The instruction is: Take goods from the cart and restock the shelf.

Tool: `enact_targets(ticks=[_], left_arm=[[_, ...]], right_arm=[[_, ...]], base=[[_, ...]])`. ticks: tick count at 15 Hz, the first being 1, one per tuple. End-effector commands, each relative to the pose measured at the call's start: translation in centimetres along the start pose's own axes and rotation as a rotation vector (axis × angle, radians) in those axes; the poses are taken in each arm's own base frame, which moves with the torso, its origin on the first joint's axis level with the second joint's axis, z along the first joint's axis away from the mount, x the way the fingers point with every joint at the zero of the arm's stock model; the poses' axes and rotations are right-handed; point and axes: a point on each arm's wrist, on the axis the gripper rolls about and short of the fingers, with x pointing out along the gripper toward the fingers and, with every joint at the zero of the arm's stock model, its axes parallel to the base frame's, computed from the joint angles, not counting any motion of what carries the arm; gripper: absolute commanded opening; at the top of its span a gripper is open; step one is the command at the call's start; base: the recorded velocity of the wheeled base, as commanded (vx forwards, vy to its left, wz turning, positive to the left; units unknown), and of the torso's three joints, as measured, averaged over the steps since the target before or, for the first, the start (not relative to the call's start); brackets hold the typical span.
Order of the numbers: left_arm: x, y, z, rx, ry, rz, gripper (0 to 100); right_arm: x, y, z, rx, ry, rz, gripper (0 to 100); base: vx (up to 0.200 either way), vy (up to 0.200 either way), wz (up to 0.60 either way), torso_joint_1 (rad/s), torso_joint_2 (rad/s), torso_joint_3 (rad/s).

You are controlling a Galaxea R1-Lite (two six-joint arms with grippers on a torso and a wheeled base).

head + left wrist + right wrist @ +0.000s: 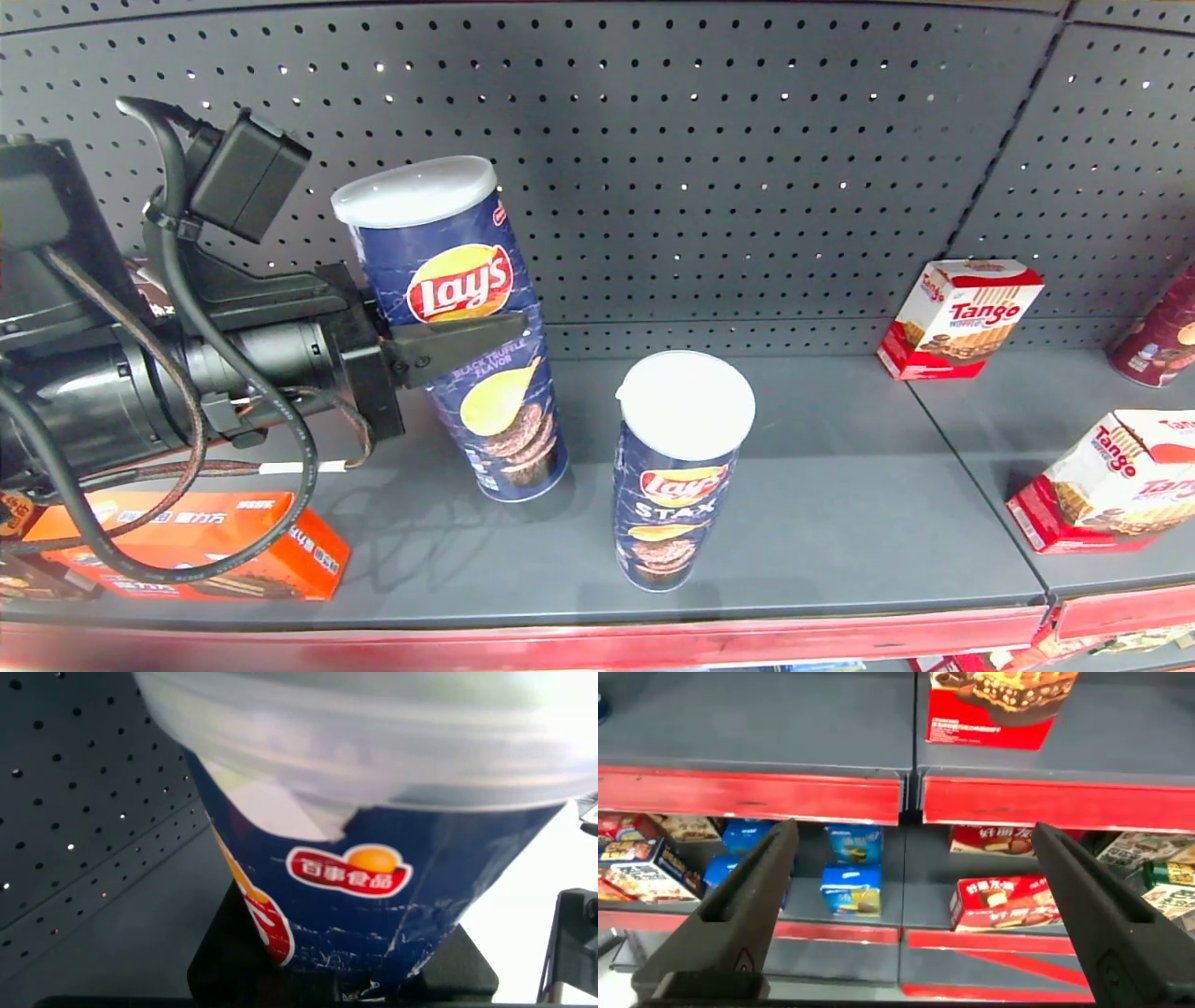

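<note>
Left gripper clamps a tilted chip can mid-body, base seemingly touching the shelf. Second can stands upright just beside. Right gripper spread wide, holding nothing, before lower shelves.

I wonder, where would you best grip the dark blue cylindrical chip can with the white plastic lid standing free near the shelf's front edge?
Around the middle of the free-standing can, fingers either side, coming level from the front. It stands upright with bare grey shelf on both flanks; the left gripper holds the other blue can back-left of it.
</note>
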Motion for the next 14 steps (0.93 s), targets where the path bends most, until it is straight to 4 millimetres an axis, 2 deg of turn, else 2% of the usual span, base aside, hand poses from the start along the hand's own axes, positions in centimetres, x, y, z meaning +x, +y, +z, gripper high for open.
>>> enact_targets(ticks=[1,4,8,14], left_arm=[[0.0,-0.1,-0.1,-0.002,0.003,-0.003,0],[0.0,-0.1,-0.3,-0.006,0.009,-0.003,0],[0.0,0.2,0.6,0.009,-0.017,-0.001,0],[1.5,1.2,-0.1,0.025,0.010,0.003,0]], right_arm=[[-0.4,0.1,-0.2,0.000,-0.057,-0.041,100],[-0.5,0.1,-0.2,0.001,-0.072,-0.046,100],[-0.5,0.1,-0.2,0.011,-0.071,-0.047,100],[-0.5,0.1,-0.2,0.011,-0.071,-0.047,100]], base=[[0.000,0.000,0.00,0.000,0.00,0.000],[0.000,0.000,0.00,0.000,0.00,0.000],[0.000,0.000,0.00,0.000,0.00,0.000],[0.000,0.000,0.00,0.000,0.00,0.000]])
